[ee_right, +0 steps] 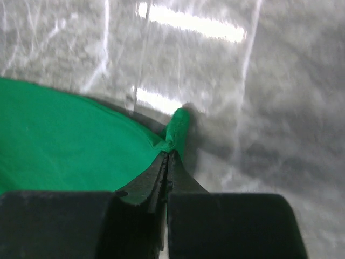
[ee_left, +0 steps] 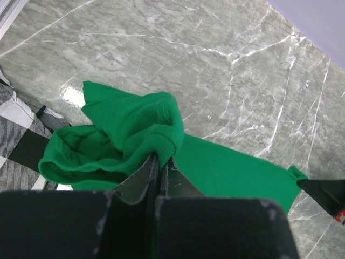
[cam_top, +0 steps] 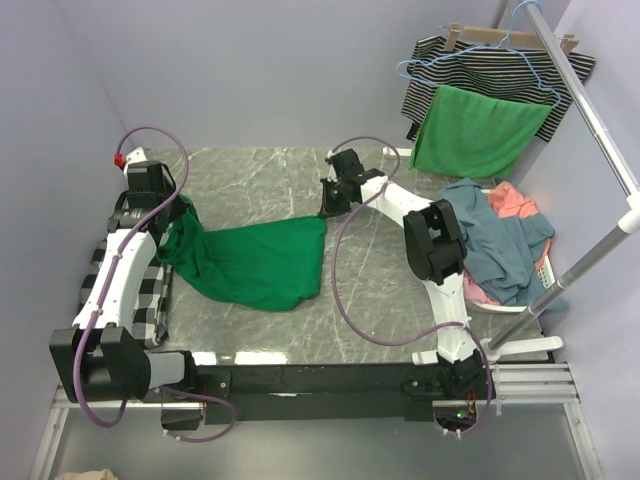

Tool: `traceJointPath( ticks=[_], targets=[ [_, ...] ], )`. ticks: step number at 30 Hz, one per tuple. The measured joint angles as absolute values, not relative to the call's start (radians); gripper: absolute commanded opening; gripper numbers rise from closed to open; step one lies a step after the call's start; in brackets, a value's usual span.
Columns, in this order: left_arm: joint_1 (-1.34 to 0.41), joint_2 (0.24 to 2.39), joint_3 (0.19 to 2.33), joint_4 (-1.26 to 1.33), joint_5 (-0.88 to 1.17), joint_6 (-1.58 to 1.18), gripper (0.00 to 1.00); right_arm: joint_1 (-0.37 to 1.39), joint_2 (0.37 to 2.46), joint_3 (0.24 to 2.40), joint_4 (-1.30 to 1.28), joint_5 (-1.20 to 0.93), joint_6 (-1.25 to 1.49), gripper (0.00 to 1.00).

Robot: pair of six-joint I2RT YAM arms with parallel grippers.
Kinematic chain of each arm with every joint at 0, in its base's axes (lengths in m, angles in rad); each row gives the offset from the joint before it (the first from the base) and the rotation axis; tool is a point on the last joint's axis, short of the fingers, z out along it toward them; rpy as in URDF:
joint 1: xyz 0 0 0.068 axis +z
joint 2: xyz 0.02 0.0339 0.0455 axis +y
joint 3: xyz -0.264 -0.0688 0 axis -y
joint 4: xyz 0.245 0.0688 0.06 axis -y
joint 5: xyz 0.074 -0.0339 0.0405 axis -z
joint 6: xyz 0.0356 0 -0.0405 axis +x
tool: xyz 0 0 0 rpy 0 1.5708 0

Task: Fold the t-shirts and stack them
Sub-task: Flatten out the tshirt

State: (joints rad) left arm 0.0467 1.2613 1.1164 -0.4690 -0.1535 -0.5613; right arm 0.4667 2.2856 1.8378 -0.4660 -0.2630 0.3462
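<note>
The left gripper is clamped on the bunched end of the green t-shirt near the left edge of the table. The shirt's long axis runs rightward across the table to the right gripper, pinched shut on the opposite corner: 1 end per arm.

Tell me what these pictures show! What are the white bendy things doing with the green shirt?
They are two robot arms that pinch things. The big picture looks down from above: left arm on the left, right arm on the right. The other two come from little cameras on each wrist. A green shirt lies on the grey table. The left gripper pinches its bunched end; the right gripper pinches a corner. More shirts wait in a heap on the right.
</note>
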Motion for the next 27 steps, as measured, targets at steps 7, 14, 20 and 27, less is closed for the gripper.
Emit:
traceJointPath(
  ticks=[7,14,20,27],
  targets=[
    [0.047,1.236,1.134,-0.498,-0.077,-0.543,0.01,0.467,2.043,1.707,-0.472,-0.215,0.319,0.00],
    [0.047,1.114,1.326,-0.566,0.078,-0.502,0.01,0.466,1.548,1.589,-0.471,-0.127,0.289,0.00],
    [0.047,0.928,1.442,-0.589,0.186,-0.482,0.01,0.476,1.144,1.478,-0.503,-0.067,0.287,0.00],
    [0.046,0.782,1.549,-0.652,0.276,-0.467,0.04,0.524,0.875,1.446,-0.606,-0.046,0.300,0.00]
  ],
)
